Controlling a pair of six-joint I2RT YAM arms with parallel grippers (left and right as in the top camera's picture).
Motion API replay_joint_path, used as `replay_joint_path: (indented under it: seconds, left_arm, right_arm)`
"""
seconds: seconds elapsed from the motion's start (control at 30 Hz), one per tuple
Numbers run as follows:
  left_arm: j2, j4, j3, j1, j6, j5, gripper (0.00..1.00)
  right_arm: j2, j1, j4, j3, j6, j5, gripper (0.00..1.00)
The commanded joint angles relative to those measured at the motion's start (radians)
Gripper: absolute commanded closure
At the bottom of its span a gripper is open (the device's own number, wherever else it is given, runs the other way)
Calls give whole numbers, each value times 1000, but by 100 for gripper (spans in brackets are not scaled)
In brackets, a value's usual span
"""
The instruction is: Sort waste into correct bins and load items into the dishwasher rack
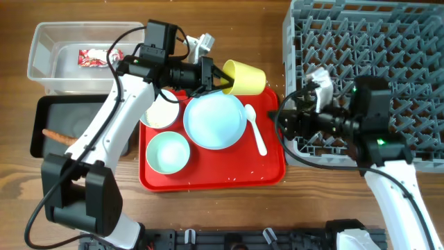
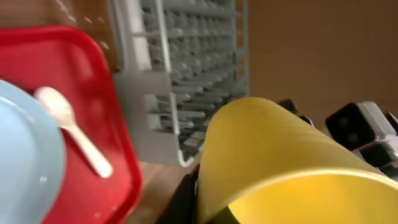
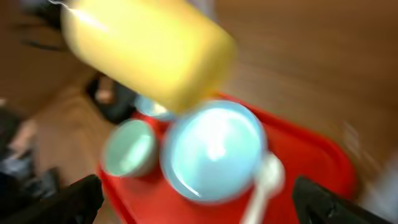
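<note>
Wooden table (image 1: 208, 215): left gripper (image 1: 223, 79), clamped on yellow cup (image 1: 248, 78), beside dishwasher rack (image 1: 388, 42); right gripper (image 1: 286, 119) spread. Rack loading next: seat cup among pegs (image 1: 361, 35).

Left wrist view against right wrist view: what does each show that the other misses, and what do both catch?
Only the left wrist view shows the dishwasher rack, grey with upright pegs. Only the right wrist view shows the pale-green bowl. Both show the yellow cup close up, the light-blue plate, the white spoon and the red tray under them. The right wrist picture is heavily blurred.
</note>
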Motion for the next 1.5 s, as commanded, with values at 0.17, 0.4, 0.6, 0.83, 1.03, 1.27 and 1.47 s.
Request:
replay_joint_path:
  seconds: [0.17, 0.4, 0.6, 0.83, 1.03, 1.27, 1.47]
  left_arm:
    - [6, 42, 14, -64, -41, 216, 96]
    - [6, 42, 14, -71, -64, 243, 96]
    - [6, 46, 14, -82, -64, 243, 96]
    - [6, 45, 14, -82, -64, 243, 96]
    - [6, 45, 14, -97, -63, 243, 95]
    - [5, 42, 14, -79, -59, 66, 52]
    - [-76, -146, 14, 95, 76, -327, 40]
  right_arm:
    - [114, 4, 178, 21, -43, -293, 0]
    - [129, 4, 333, 21, -44, -339, 0]
    - [129, 4, 357, 21, -95, -532, 1]
    - [129, 4, 357, 21, -95, -529, 30]
    - [129, 4, 358, 21, -92, -472, 45]
    - [129, 4, 356, 21, -4, -285, 62]
    - [116, -45, 323, 23, 134, -35, 69]
